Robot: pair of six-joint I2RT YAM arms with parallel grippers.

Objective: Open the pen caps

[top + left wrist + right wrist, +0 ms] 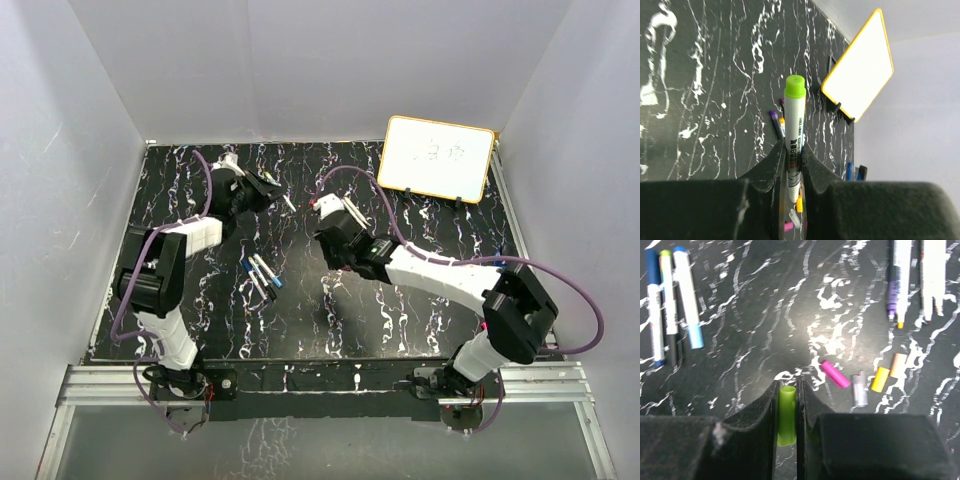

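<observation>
Pen (794, 145) clamped between left jaws; green cap (786, 415) between right jaws.

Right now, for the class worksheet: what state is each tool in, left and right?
Left tool: shut on the green marker pen.
Right tool: shut on the green pen cap.
</observation>
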